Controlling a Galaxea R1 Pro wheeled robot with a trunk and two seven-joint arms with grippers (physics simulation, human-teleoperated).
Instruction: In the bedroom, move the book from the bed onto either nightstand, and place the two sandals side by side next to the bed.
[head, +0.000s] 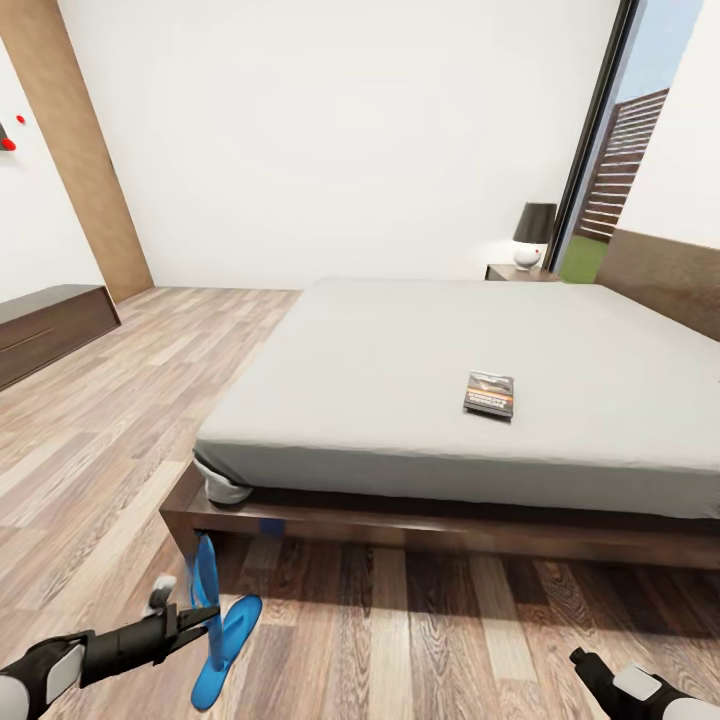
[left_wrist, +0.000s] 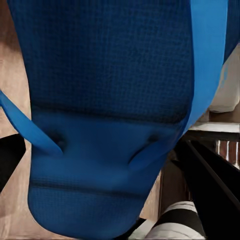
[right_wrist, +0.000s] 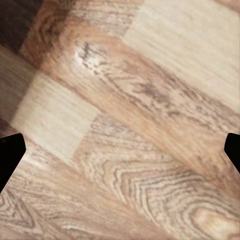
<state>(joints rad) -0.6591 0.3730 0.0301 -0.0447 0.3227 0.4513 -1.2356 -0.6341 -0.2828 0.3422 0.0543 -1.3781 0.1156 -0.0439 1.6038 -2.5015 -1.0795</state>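
The book (head: 489, 393) lies on the bed (head: 400, 400), not yet moved to the far nightstand (head: 520, 272). The left claw (head: 205, 615) grips one sandal (head: 205, 600) upright above the other sandal (head: 228, 650) on the floor (head: 420, 640), near the bed's left corner, so neither is set down paired. The right claw (right_wrist: 120, 145) is spread open over bare planks; its arm is cut off at the frame edge.

This is a bedroom in a home. A large low bed (head: 430, 400) with a dark wooden frame and a plain pale grey mattress takes up most of the room. Beside its far corner stands a dark nightstand (head: 520, 272) carrying a lamp (head: 533, 235) with a dark shade. The floor (head: 90, 440) is light wood plank, the walls are plain white, and a tall dark-framed window (head: 620, 150) looks out on grass and a slatted fence.
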